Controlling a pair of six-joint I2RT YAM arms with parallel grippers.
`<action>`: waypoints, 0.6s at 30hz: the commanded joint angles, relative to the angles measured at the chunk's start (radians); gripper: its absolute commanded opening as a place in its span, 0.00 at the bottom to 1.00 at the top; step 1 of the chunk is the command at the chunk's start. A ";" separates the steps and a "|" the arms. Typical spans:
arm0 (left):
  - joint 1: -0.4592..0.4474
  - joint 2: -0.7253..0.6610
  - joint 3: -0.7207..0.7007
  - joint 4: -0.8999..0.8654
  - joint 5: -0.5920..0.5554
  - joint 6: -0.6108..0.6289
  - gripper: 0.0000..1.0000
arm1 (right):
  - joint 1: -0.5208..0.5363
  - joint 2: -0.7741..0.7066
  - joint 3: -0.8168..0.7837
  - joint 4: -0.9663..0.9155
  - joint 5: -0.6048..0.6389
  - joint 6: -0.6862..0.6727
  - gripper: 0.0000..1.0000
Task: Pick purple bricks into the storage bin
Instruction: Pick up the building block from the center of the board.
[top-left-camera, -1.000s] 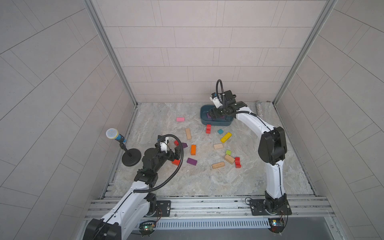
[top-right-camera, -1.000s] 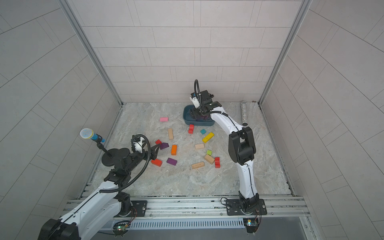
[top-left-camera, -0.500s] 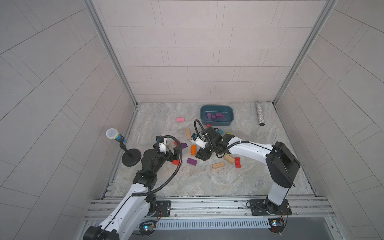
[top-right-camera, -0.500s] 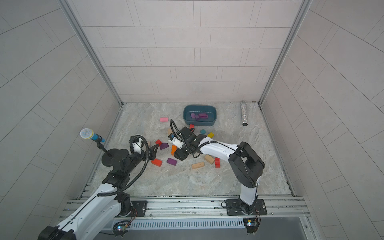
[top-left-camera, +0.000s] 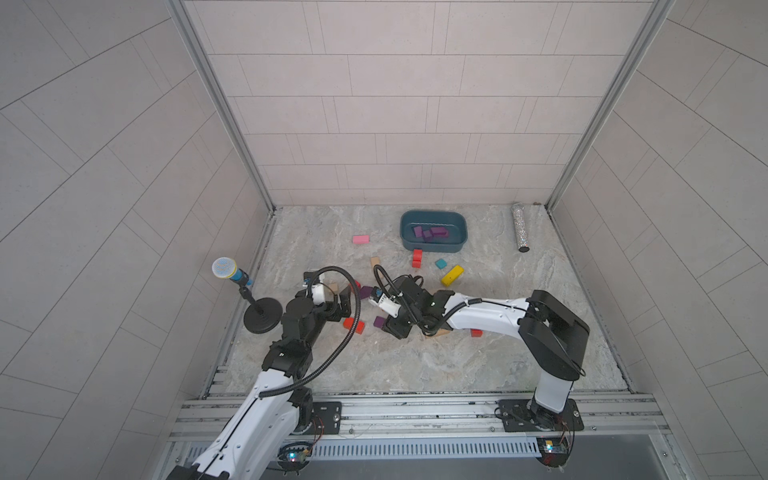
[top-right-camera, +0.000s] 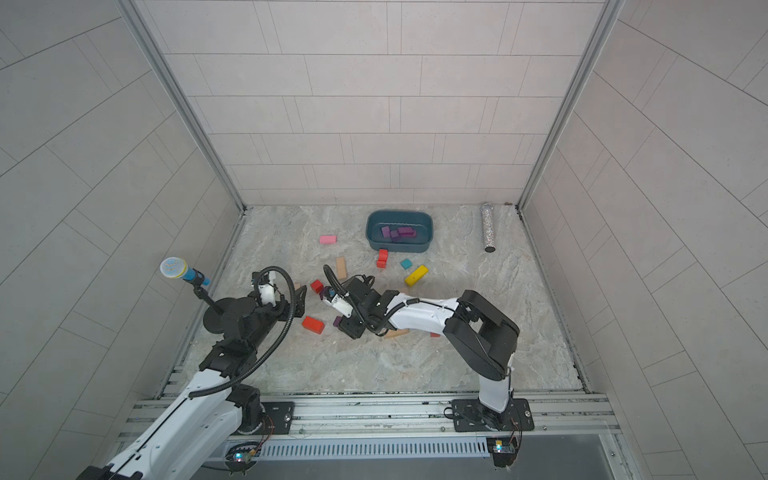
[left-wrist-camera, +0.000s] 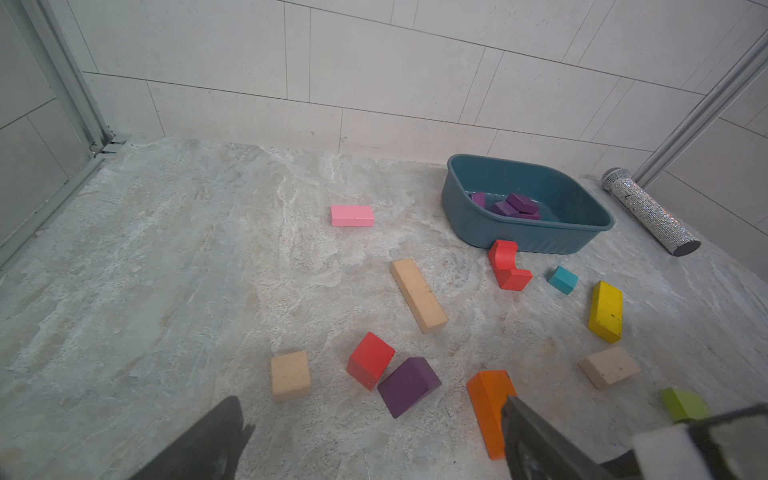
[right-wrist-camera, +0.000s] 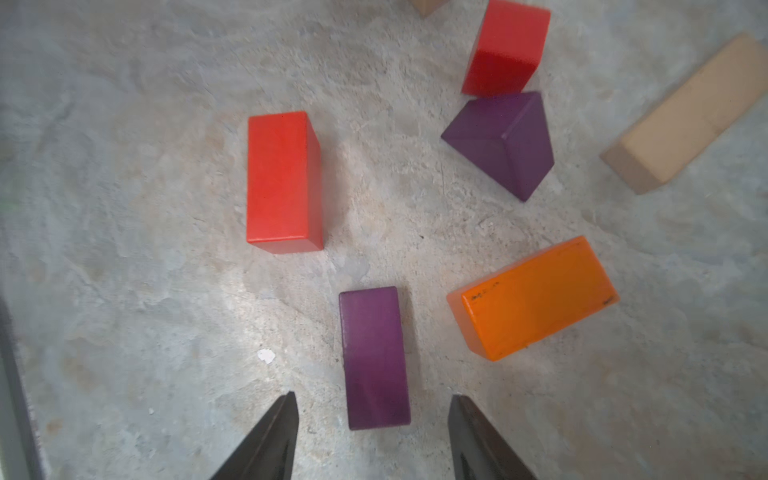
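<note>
The teal storage bin (top-left-camera: 432, 246) (top-right-camera: 399, 246) (left-wrist-camera: 523, 237) stands at the back with several purple bricks (top-left-camera: 430, 233) (left-wrist-camera: 515, 205) inside. On the floor lies a flat purple brick (right-wrist-camera: 374, 357) (top-left-camera: 379, 321). My right gripper (right-wrist-camera: 373, 395) (top-left-camera: 392, 328) hangs open over it, its near end between the fingertips with a gap on each side. A purple wedge-shaped brick (right-wrist-camera: 505, 141) (left-wrist-camera: 409, 384) (top-left-camera: 365, 292) rests against a red cube (right-wrist-camera: 505, 45). My left gripper (left-wrist-camera: 370, 401) (top-left-camera: 343, 301) is open and empty, just short of the wedge.
A red block (right-wrist-camera: 282, 183) and an orange block (right-wrist-camera: 536, 297) flank the flat purple brick. Tan (left-wrist-camera: 417, 295), pink (top-left-camera: 360, 239), yellow (top-left-camera: 452, 275) and teal blocks are scattered mid-floor. A microphone stand (top-left-camera: 262, 320) is at the left, a glittery cylinder (top-left-camera: 519, 226) at the back right.
My right arm swung from above the bin down to the floor blocks near the left arm, and its jaws have narrowed somewhat. The left arm has hardly moved.
</note>
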 joint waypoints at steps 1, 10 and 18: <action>0.008 -0.015 0.013 0.003 -0.005 -0.002 1.00 | 0.001 0.028 0.027 0.015 0.022 0.002 0.62; 0.011 -0.015 0.011 -0.001 -0.011 -0.010 1.00 | 0.001 0.099 0.061 0.013 0.005 0.000 0.62; 0.012 -0.016 0.008 0.002 0.003 -0.012 1.00 | -0.001 0.148 0.062 0.004 0.000 0.010 0.55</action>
